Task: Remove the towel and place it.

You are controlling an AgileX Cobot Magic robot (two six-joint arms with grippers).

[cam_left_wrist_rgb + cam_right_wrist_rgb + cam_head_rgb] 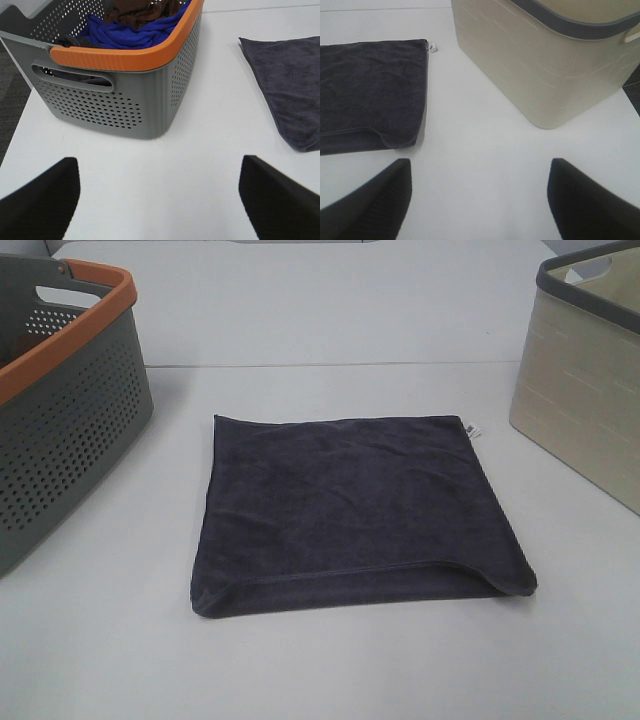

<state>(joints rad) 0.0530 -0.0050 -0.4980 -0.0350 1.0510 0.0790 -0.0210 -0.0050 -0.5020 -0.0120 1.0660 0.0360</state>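
The dark navy towel (360,510) lies flat and folded on the white table, in the middle of the exterior view, with a small white tag (473,429) at its far right corner. It also shows in the left wrist view (290,85) and the right wrist view (370,95). My left gripper (157,195) is open and empty above the table, near the grey basket. My right gripper (480,195) is open and empty above the table, between the towel and the beige basket. Neither gripper shows in the exterior view.
A grey perforated basket with an orange rim (60,410) stands at the left; it holds blue and brown cloths (135,30). A beige basket with a grey rim (590,390) stands at the right, also in the right wrist view (545,65).
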